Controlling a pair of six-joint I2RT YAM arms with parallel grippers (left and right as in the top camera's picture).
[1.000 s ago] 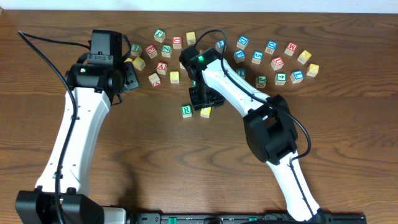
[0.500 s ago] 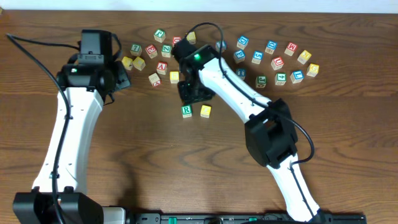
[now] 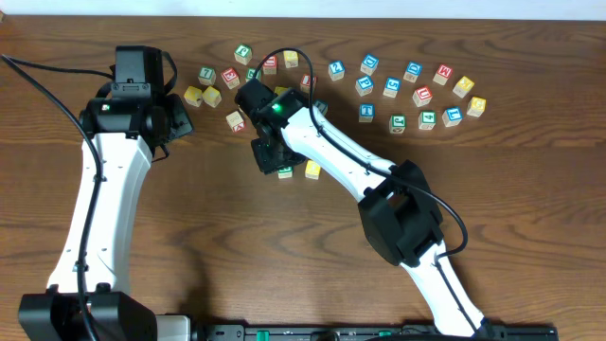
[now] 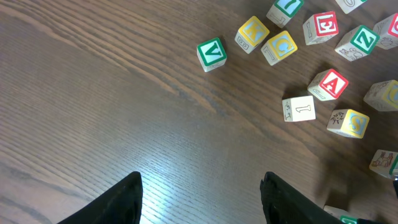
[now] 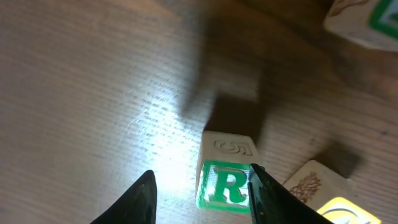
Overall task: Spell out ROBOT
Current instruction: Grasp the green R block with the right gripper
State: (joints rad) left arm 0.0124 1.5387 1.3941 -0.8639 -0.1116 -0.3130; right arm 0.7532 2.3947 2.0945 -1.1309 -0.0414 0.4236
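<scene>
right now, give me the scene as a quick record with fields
right jaws: open, straddling the R cube, gap on one side
left jaws: open, empty, over bare table
R cube: on the table, green R facing up
yellow cube: beside the R cube
other cubes: scattered toward the far edge
row so far: R cube and yellow cube only

This is a robotics lab bench. In the overhead view, two white-and-black robot arms [image 3: 95, 218] rise from a black mounting rail [image 3: 312, 332] along the bottom edge, and a loose black cable [image 3: 38, 71] loops in at the upper left. Small alphabet blocks [image 3: 443, 73] lie scattered across the top of the wood-grain table [image 3: 218, 246], below a pale strip of wall [image 3: 379, 8].
</scene>
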